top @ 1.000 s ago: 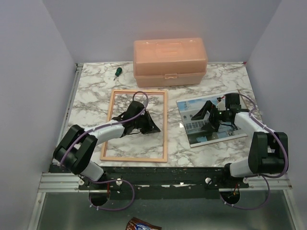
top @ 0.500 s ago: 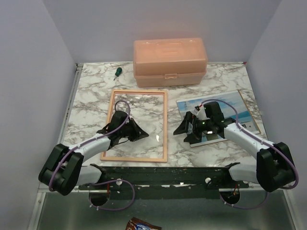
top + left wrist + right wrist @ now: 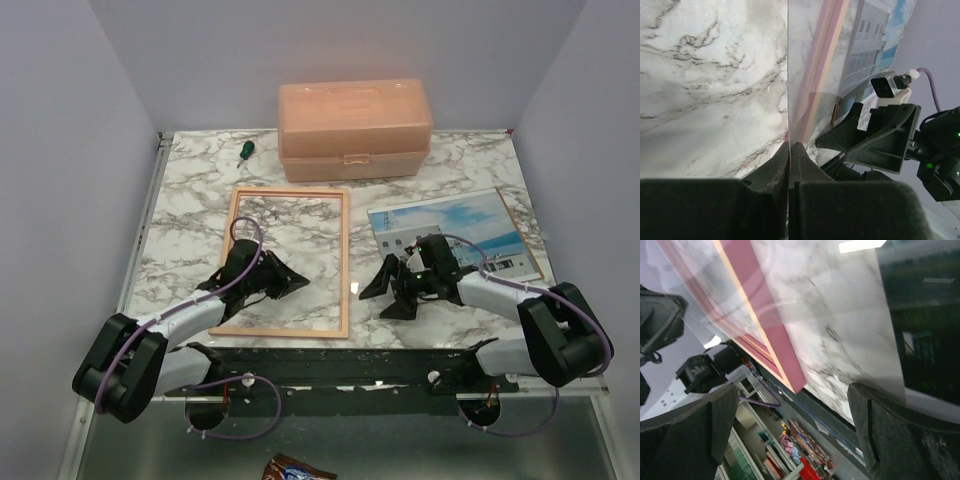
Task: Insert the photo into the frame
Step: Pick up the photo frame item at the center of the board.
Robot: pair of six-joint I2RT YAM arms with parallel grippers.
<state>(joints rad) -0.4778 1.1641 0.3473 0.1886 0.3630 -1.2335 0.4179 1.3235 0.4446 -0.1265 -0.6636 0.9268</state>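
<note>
The left gripper [image 3: 298,282] is pinched shut on what looks like a clear pane [image 3: 805,60], held over the frame [image 3: 344,240]. The right gripper [image 3: 388,296] gapes wide, empty. The photo [image 3: 470,225] lies flat to the right. So thin a pinch could slip and drop the pane.

Item count, as laid out:
- Picture frame [image 3: 346,260]: one.
- Photo [image 3: 465,222]: one.
- Lidded peach storage box [image 3: 355,128]: one.
- Green-handled screwdriver [image 3: 243,151]: one.
- Marble table [image 3: 190,190]: one.
- Grippers: two, the left gripper [image 3: 300,281] and the right gripper [image 3: 378,300].
- Packet [image 3: 292,468] below the table edge: one.
</note>
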